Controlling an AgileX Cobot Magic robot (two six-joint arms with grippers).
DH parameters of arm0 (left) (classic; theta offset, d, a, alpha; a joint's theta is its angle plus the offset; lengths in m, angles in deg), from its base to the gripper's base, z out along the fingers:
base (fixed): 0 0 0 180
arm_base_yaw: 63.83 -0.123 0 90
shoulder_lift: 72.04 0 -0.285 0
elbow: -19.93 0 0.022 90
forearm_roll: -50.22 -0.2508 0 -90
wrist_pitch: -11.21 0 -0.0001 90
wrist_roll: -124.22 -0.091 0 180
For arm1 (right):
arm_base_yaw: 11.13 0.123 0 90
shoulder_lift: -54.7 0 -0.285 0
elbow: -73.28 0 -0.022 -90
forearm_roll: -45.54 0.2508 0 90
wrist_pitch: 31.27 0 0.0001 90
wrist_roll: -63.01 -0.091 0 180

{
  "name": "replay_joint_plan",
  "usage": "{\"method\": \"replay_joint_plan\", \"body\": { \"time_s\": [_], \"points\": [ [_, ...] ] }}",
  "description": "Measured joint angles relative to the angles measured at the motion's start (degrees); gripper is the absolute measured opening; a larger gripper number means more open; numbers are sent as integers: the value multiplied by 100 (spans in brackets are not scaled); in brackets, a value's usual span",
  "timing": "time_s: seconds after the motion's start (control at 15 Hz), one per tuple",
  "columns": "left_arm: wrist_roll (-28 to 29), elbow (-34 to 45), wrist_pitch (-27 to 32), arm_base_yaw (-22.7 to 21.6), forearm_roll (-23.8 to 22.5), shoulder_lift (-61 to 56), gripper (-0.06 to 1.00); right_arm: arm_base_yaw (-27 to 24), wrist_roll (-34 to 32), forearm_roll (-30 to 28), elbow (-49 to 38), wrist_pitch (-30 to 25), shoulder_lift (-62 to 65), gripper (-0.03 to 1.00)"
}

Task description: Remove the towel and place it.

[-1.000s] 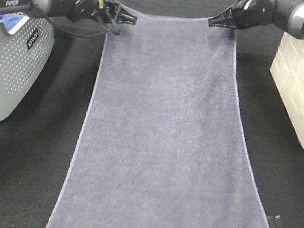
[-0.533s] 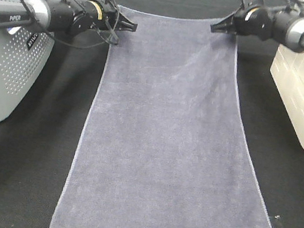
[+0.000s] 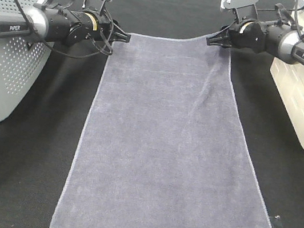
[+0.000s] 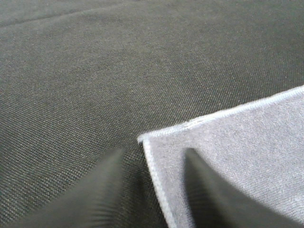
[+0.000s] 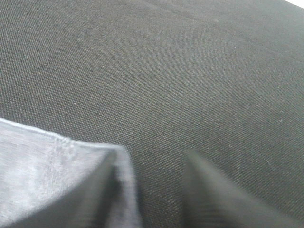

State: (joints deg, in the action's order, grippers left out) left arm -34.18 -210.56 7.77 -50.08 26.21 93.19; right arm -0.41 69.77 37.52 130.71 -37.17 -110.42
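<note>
The grey towel (image 3: 169,151) lies spread flat along the black desk (image 3: 26,175), between a perforated grey basket (image 3: 2,73) and a cream bin (image 3: 302,97). The left end effector (image 3: 125,36) sits at its far left corner, jaws apart astride the hem. The right end effector (image 3: 211,40) is parted at the far right corner.
</note>
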Motion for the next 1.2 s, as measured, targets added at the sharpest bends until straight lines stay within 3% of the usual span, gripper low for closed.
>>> {"method": "replay_joint_plan", "body": {
  "time_s": [0.13, 0.4, 0.8, 1.2],
  "points": [
    [0, 0, 0, 0, -6, -6, 59, 0, 0, 0, 0, -11, 0, 64],
    [69, 0, 86, 0, -6, -138, 62, 0, 6, -6, 0, -521, 0, 78],
    [92, 0, 493, 6, 0, -504, 62, 0, 6, 52, 0, -1261, 275, 79],
    [6, 0, 1507, 338, 0, -1495, 62, 0, 6, 842, 0, -2469, 1536, 79]
  ]
}}
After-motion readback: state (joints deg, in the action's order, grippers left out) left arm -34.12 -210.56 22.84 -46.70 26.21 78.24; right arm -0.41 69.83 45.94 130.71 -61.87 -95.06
